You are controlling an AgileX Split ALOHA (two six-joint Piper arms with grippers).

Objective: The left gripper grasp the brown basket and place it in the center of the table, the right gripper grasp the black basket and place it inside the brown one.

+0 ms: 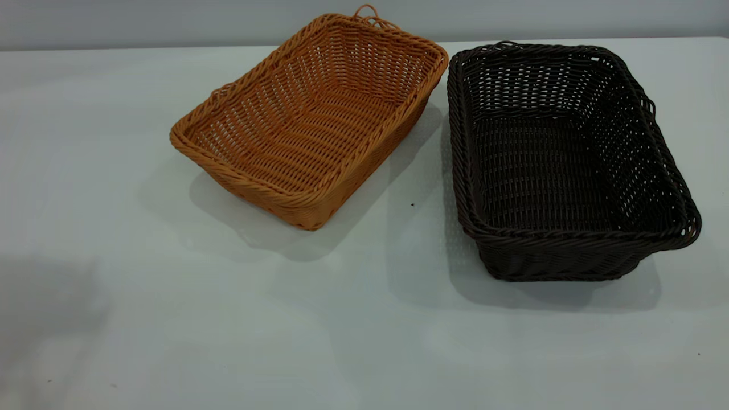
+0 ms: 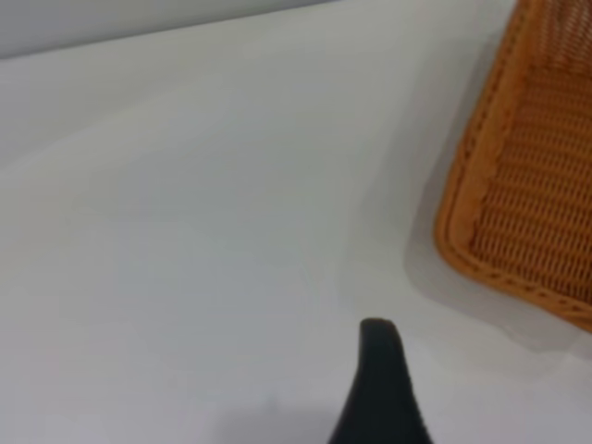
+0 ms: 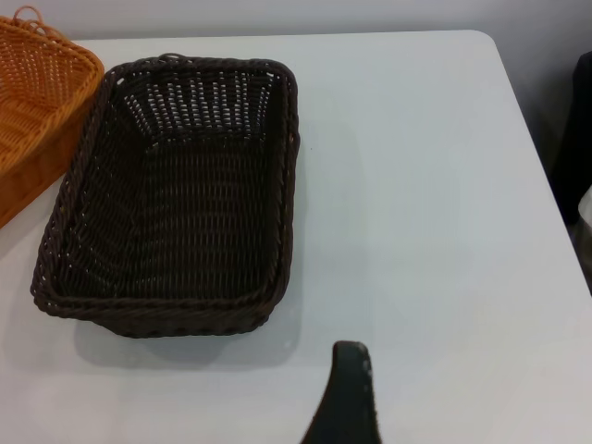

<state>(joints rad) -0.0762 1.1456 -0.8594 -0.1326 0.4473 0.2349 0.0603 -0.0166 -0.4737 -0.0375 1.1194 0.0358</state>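
Observation:
The brown basket stands on the table at the back, left of centre, turned at an angle, with its small loop at the far end. The black basket stands close to its right, apart from it. Neither gripper shows in the exterior view. My left gripper hovers over bare table; one dark finger shows, with the brown basket's corner ahead of it. My right gripper shows one dark finger, just short of the black basket. Both grippers are empty.
The table's far edge meets a grey wall. In the right wrist view the table's rounded corner and side edge lie past the black basket, with a dark object beyond the edge. Bare tabletop lies in front of both baskets.

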